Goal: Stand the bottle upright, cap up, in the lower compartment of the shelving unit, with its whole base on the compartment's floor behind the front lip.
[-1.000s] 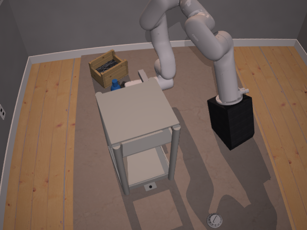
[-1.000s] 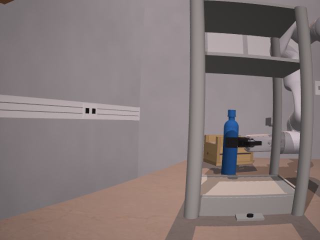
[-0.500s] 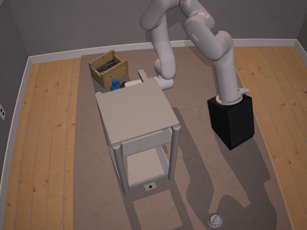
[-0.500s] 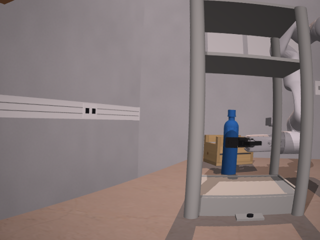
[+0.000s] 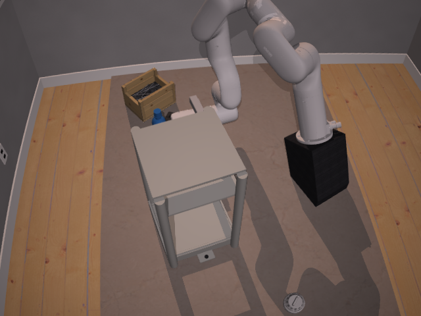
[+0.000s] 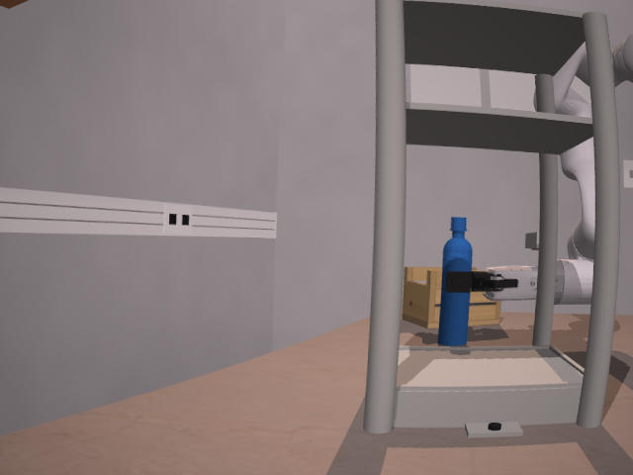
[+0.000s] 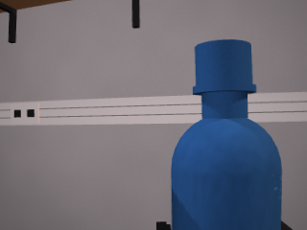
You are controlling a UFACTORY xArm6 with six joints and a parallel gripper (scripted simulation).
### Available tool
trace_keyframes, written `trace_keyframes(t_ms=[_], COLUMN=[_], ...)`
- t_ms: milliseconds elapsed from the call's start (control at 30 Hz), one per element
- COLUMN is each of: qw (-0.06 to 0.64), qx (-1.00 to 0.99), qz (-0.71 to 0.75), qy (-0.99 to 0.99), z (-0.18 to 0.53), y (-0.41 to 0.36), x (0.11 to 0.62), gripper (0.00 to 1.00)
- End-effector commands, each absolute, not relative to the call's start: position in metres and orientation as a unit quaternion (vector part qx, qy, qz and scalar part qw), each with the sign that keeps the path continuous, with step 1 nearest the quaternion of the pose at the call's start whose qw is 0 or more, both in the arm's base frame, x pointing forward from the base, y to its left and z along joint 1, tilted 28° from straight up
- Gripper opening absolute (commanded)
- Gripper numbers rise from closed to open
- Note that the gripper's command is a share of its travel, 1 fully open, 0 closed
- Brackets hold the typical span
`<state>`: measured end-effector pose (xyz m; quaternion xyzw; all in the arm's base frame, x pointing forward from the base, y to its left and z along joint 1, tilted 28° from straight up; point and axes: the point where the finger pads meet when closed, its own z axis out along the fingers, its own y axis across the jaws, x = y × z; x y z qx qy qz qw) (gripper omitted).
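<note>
A blue bottle (image 6: pixel 455 294) stands upright, cap up, on the floor behind the grey shelving unit (image 6: pixel 488 215), seen through the lower compartment (image 6: pixel 486 370). In the top view only its cap and shoulder (image 5: pixel 158 116) show past the unit's top (image 5: pixel 187 149). My gripper (image 6: pixel 459 281) reaches in level from the right and is shut on the bottle's body at mid height. The wrist view shows the bottle's neck and cap (image 7: pixel 224 144) in its right half; only dark finger tips show at the bottom edge. The compartment floor holds nothing.
A wooden crate (image 5: pixel 149 92) with dark parts stands just behind the bottle. The arm's black pedestal (image 5: pixel 318 164) is to the right of the unit. A small plate with a black knob (image 5: pixel 206 256) lies at the unit's front. A round dial (image 5: pixel 294 302) lies on the floor.
</note>
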<state>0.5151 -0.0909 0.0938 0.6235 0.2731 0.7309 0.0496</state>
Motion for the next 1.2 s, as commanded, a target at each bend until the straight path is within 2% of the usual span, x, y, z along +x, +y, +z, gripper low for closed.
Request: trace_keyframes(t_ms=[0,1167], qw=[0.050,0.050], qx=[0.622,0.622], qz=[0.732,0.732], qy=[0.274,0.274], z=[0.098,0.147], y=[-0.089,-0.066], x=[0.515,0.503], gripper=[0.00,0.00])
